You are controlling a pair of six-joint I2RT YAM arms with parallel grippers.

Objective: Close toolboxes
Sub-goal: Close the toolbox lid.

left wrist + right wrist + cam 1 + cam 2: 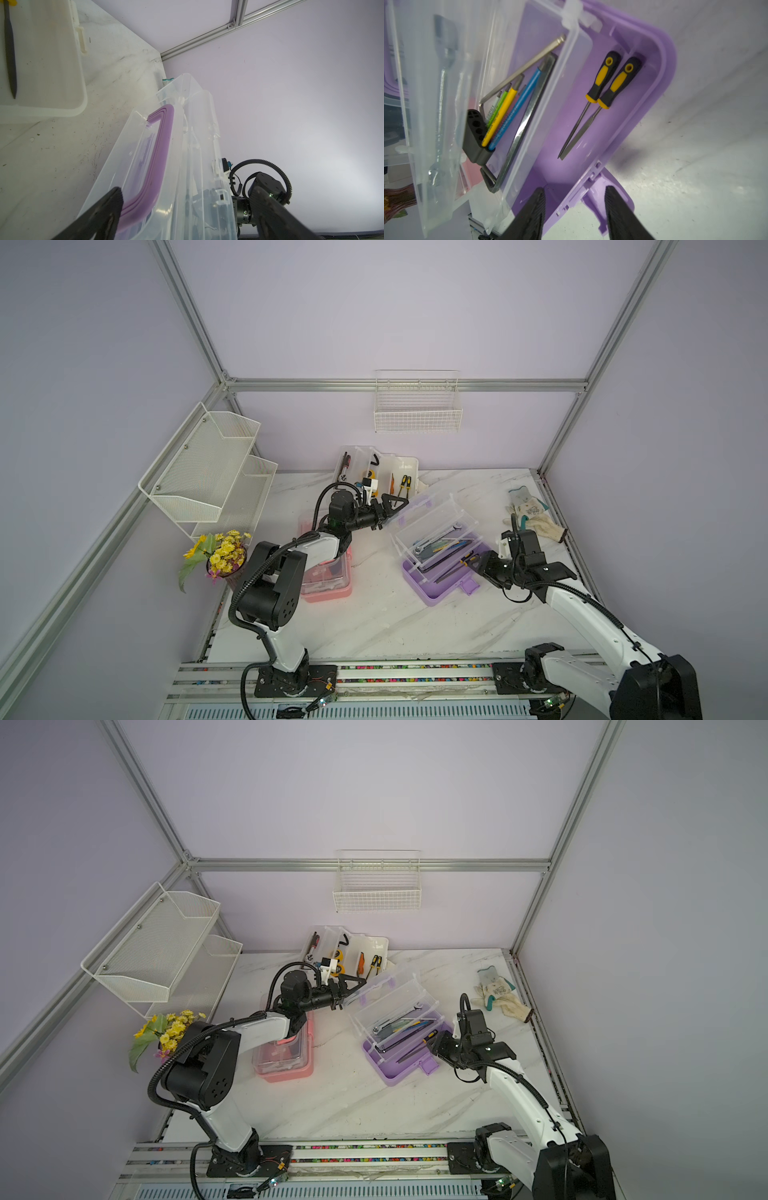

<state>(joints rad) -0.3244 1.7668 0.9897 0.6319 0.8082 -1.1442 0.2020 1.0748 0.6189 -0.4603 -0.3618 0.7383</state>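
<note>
Room: white marble tabletop lies open in front of the purple plastic toolbox.
Left gripper: spread wide, straddling the raised clear lid.
Right gripper: half spread astride the toolbox's front wall, gripping nothing.

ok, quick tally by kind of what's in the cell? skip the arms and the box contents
Toolboxes: 3 (pink toolbox, white toolbox, purple toolbox)
Wire baskets: 2 (wall basket, two-tier rack)
Flower pot: 1
Glove pile: 1
Total: 7
</note>
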